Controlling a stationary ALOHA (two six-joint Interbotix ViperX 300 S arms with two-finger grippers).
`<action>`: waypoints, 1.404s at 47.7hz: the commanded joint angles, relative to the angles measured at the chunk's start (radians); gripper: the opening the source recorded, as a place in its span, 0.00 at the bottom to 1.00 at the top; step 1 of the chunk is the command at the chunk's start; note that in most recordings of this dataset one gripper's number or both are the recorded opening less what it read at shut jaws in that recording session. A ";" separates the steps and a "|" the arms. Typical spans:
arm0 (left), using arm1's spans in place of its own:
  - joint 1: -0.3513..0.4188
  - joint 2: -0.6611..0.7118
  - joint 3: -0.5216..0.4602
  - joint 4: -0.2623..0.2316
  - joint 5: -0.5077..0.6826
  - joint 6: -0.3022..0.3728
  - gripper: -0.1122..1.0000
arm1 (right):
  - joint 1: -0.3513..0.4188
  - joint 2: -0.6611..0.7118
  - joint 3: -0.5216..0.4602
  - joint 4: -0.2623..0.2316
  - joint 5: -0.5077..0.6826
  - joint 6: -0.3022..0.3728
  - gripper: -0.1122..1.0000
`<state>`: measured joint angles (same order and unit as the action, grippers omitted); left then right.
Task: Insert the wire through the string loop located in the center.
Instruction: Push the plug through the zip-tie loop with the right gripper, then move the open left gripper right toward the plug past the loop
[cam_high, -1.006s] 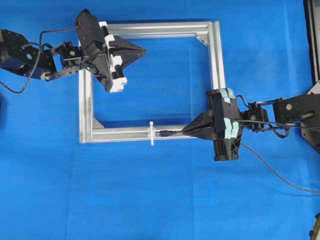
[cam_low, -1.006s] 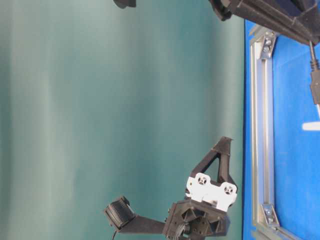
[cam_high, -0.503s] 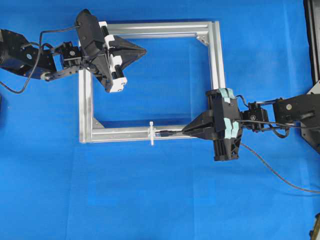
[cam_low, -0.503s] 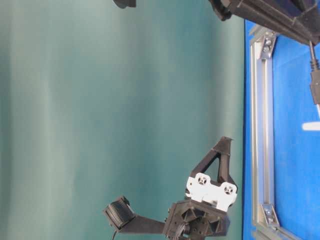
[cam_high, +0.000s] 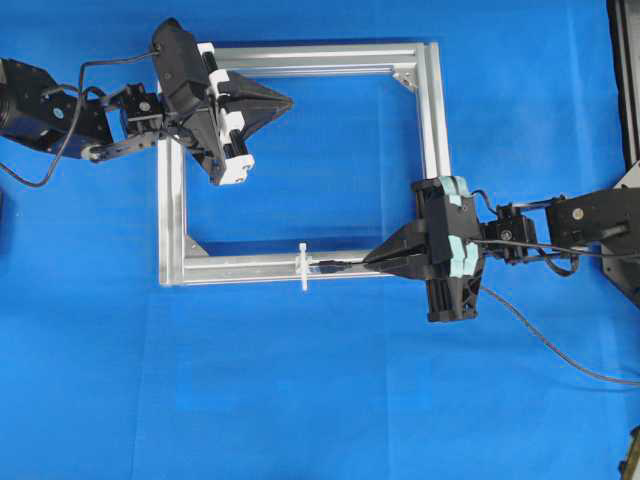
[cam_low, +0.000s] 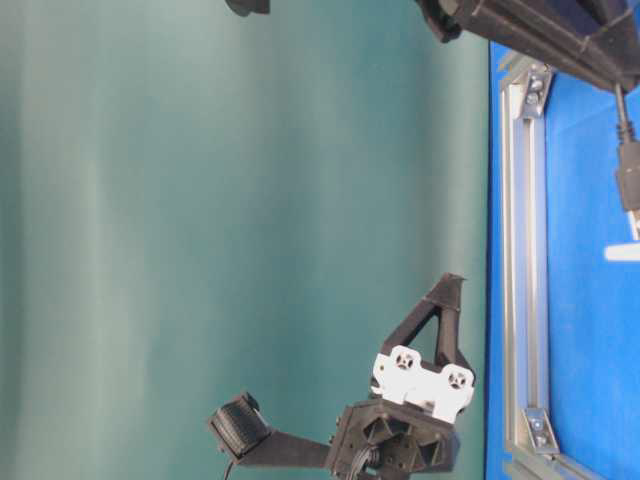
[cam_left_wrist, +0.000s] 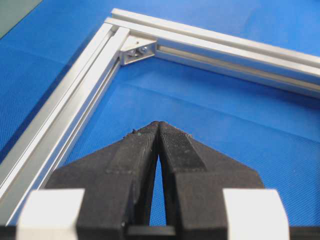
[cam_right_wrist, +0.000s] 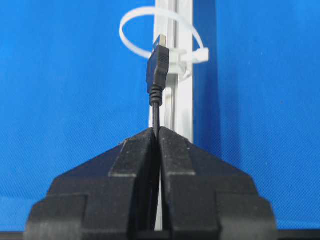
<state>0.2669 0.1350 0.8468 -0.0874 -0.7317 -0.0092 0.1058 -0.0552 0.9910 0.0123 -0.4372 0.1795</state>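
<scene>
Your right gripper (cam_right_wrist: 157, 131) is clamped on the wire (cam_right_wrist: 156, 107) — plug just short of the string loop (cam_right_wrist: 155, 30); push straight ahead, through it.

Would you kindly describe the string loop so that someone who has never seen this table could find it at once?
Start at the silver frame lying on the blue cloth and follow its bar nearest the bottom of the overhead view to about the middle. There a thin white string loop is tied across the bar, just ahead of the wire plug held by the right gripper. It is white, unlike the metal corner brackets.
</scene>
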 joint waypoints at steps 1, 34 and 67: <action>-0.002 -0.034 -0.008 0.002 -0.005 0.002 0.10 | -0.003 0.002 -0.021 0.002 -0.023 -0.002 0.07; -0.002 -0.034 -0.008 0.005 -0.005 0.002 0.10 | -0.002 0.176 -0.213 0.002 -0.020 -0.002 0.07; -0.040 -0.037 0.008 0.005 -0.005 0.002 0.10 | -0.002 0.183 -0.221 0.002 -0.018 -0.002 0.07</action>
<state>0.2470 0.1335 0.8560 -0.0859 -0.7317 -0.0092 0.1058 0.1411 0.7839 0.0123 -0.4495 0.1795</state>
